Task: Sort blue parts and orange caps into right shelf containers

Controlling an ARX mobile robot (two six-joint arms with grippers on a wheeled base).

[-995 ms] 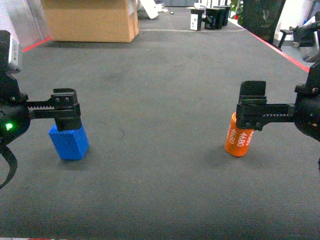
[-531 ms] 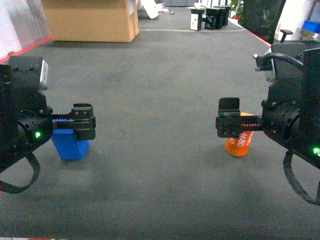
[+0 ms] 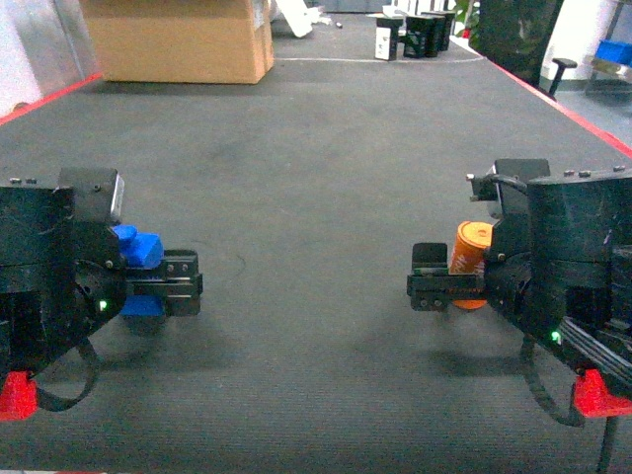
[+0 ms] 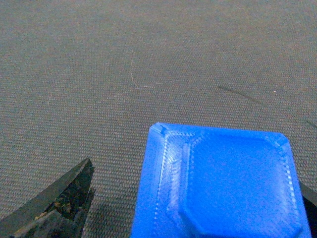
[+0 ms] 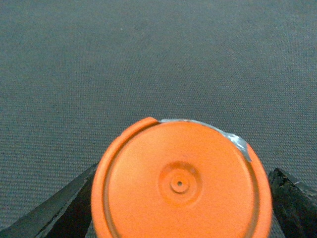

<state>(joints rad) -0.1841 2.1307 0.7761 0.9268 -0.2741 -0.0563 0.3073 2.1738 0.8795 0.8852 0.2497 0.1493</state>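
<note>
A blue part [image 3: 138,247] stands on the dark mat at the left, with my left gripper [image 3: 170,284] lowered around it. From the left wrist, the blue part [image 4: 218,183] fills the space by the right finger, and bare mat shows between it and the left finger [image 4: 59,201], so the gripper is open. At the right an orange cap [image 3: 472,242] stands upright on the mat. My right gripper [image 3: 441,282] straddles it. Seen from above, the orange cap [image 5: 181,181] sits between both fingers [image 5: 67,206], with a sliver of gap at the right one. The right shelf containers show at the top right.
A cardboard box [image 3: 178,39] stands at the far left end of the mat, and small black boxes [image 3: 415,35] at the far end. Red lines [image 3: 553,99] edge the mat on both sides. A small blue shape [image 3: 614,51] shows at the top right.
Both arms have dropped and drawn back toward me, bringing the grippers down around the blue part and the orange cap. Neither object has shifted on the mat.
</note>
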